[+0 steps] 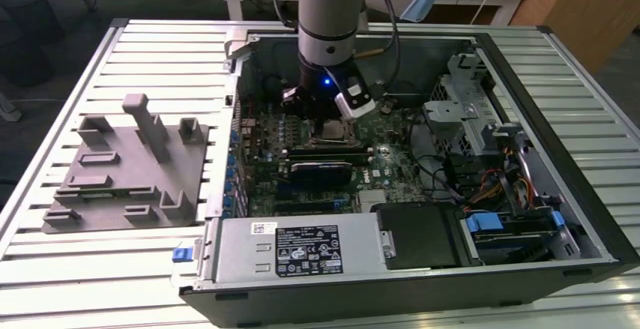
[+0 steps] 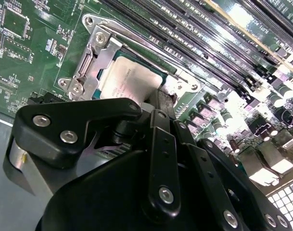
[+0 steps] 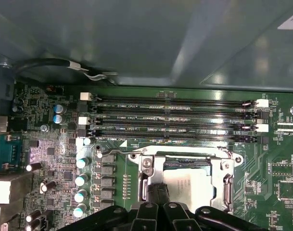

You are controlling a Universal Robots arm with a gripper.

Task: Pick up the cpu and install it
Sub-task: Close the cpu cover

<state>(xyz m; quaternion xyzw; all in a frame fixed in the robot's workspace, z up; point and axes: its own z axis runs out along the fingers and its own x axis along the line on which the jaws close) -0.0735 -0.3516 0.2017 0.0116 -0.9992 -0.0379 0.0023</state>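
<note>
Cpu [image 2: 132, 82] flat, silver, square, within metal socket frame [image 2: 95, 55].

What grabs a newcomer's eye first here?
The robot arm reaching down into the open computer case in the exterior view. In both wrist views, the silver cpu lies inside the metal socket frame, with the black pincer right at its edge. A grey tray lies beside the case, at the exterior view's left.

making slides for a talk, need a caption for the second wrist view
End effector at the edge of the cpu, which sits inside the metal socket frame
</note>
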